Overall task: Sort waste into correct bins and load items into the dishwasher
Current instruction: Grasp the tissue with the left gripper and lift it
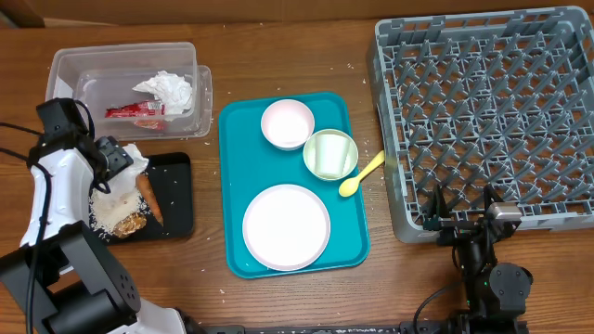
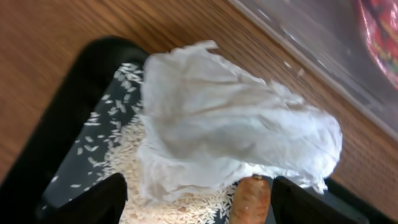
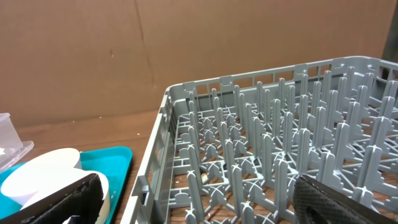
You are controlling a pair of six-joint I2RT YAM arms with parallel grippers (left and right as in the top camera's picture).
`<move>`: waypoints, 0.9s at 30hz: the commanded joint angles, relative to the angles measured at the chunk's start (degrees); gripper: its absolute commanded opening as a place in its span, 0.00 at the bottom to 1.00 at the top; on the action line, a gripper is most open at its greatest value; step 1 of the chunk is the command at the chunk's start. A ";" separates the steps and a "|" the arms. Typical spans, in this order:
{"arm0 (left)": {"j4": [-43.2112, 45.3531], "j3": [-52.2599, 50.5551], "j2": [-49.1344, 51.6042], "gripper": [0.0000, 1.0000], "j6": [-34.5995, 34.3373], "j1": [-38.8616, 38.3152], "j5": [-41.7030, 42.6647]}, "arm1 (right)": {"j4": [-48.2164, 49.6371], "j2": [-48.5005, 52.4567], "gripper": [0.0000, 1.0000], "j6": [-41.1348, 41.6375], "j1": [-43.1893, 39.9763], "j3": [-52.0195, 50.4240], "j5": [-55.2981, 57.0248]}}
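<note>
White crumpled napkin (image 2: 230,124) lies across rice (image 2: 127,152) and carrot piece (image 2: 252,200) in the black tray (image 2: 68,106); the left gripper (image 2: 202,199), jaws wide and empty, should pinch paper only.

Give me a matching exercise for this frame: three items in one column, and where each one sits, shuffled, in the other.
Items:
1. wrapper
2. carrot
3. cup

Places:
A. on the teal tray
B. in the clear tub
C. on the black tray

Pairs: 1-B, 2-C, 3-A
</note>
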 commanded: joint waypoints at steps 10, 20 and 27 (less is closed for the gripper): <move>6.82 -6.14 0.52 0.76 9.20 0.04 0.28 | 0.39 -0.57 1.00 -0.20 -0.07 -0.59 -0.13; 10.36 -7.37 0.90 0.76 10.23 0.04 0.31 | 0.42 -0.57 1.00 -0.20 -0.07 -0.59 -0.13; 11.02 -7.37 3.78 0.76 11.26 0.04 0.74 | 0.42 -0.57 1.00 -0.20 -0.07 -0.59 -0.13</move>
